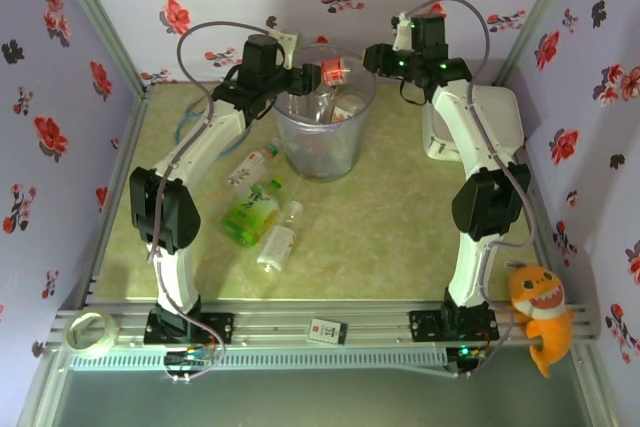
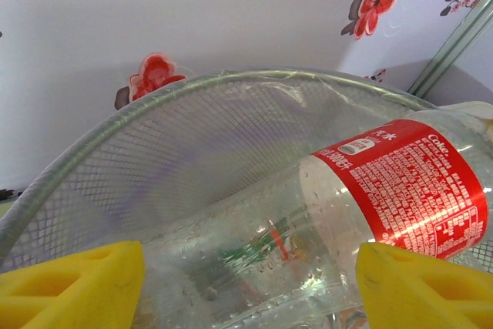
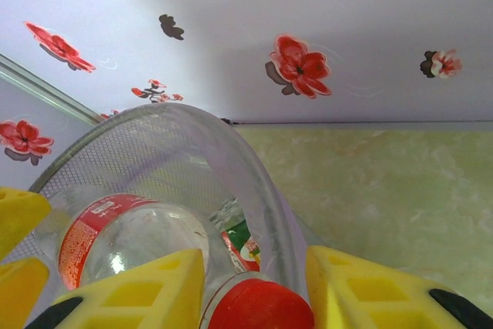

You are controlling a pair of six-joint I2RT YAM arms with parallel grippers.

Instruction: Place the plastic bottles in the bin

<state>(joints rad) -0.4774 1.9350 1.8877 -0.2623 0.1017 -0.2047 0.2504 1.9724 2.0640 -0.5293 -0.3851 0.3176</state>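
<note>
The translucent grey bin (image 1: 300,147) stands at the back middle with several bottles inside. My left gripper (image 1: 303,77) (image 2: 250,283) is part open around the clear lower body of a red-labelled bottle (image 1: 333,72) (image 2: 408,182), lying across the bin's mouth (image 2: 192,152). That bottle (image 3: 123,240) points its red cap (image 3: 258,310) at my right gripper (image 1: 373,59) (image 3: 254,267). The right gripper is part open, with the cap and the bin's wall (image 3: 269,206) both between its fingers. Three more bottles lie left of the bin: white label (image 1: 250,167), green label (image 1: 252,212), clear (image 1: 278,245).
A white rounded box (image 1: 500,117) sits at the back right beside the right arm. Blue tubing (image 1: 185,129) lies at the back left. On the front rail are a tape roll (image 1: 88,332), a small card (image 1: 327,330) and an orange plush (image 1: 540,312). Flowered walls close three sides.
</note>
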